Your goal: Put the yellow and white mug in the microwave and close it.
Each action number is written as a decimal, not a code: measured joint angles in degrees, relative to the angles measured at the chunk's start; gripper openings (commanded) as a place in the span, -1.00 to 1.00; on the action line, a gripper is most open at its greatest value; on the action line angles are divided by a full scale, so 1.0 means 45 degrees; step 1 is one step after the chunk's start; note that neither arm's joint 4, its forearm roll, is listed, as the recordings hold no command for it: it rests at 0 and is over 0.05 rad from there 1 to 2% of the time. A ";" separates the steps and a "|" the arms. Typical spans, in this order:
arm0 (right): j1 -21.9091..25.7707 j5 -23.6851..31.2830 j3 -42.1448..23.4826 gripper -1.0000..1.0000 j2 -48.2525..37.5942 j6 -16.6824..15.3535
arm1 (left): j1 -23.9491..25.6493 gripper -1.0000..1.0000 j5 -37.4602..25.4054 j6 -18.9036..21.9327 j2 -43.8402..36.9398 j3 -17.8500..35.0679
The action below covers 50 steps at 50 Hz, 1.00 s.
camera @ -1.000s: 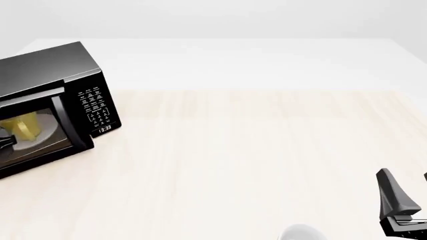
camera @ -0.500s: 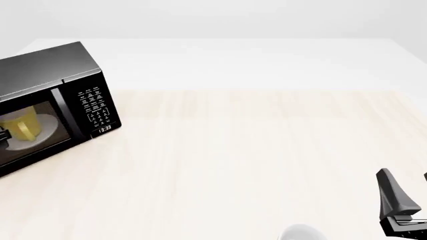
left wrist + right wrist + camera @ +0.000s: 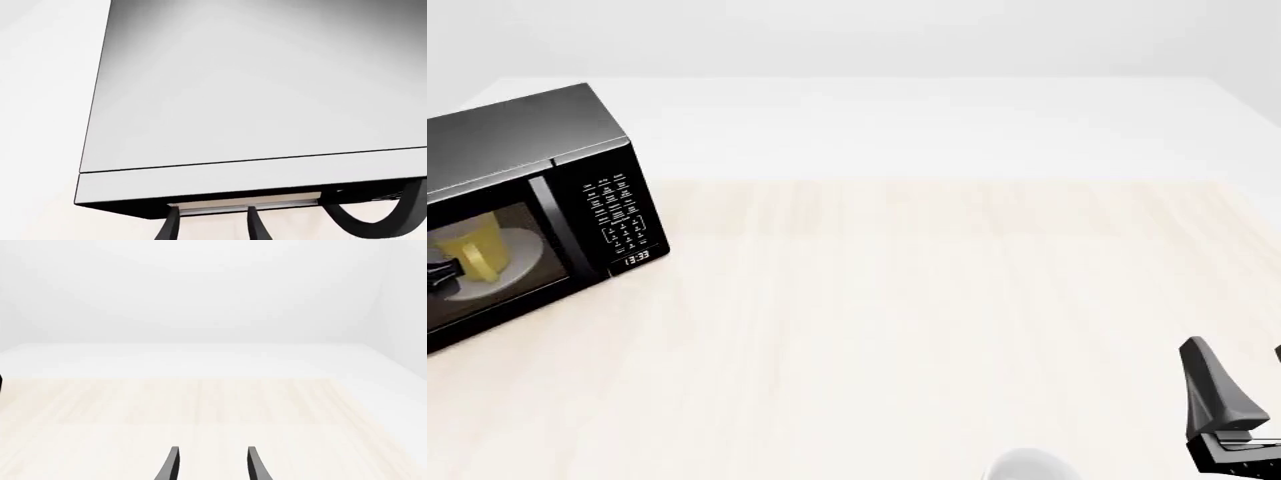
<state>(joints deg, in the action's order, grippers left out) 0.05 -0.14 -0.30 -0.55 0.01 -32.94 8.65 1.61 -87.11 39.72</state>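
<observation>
Black microwave (image 3: 541,215) sits at the counter's (image 3: 934,320) far left, door now flush; a second ago it stood ajar. Inside, on the turntable, the mug (image 3: 475,255) shows through the glass, where the task wants it. My left hand (image 3: 212,225), fingers narrowly parted and empty, presses at the door edge. My right hand (image 3: 211,465), likewise narrowly parted, idles unmoved.

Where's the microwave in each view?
Front view: the microwave sits at the far left edge, door shut, yellow and white mug visible through the glass.
Left wrist view: its casing fills most of the frame.
Right wrist view: not identifiable.
Shared landmark: the pale wood table.
</observation>
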 measured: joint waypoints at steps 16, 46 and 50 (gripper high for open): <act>0.0000 0.0000 0.0000 1.00 0.0000 0.0000 | 0.0518 1.00 -0.0563 -0.0167 0.0970 -0.0556; 0.0000 0.0000 0.0000 1.00 -0.0001 0.0000 | 0.0837 1.00 -0.2175 -0.0194 0.4491 -0.1249; 0.0000 0.0000 0.0000 1.00 -0.0001 -0.0001 | 0.0893 1.00 -0.2442 -0.0147 0.4990 -0.1367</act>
<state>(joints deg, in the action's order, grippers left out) 0.05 -0.14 -0.30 -0.55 0.01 -28.92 -2.34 0.94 -64.66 33.57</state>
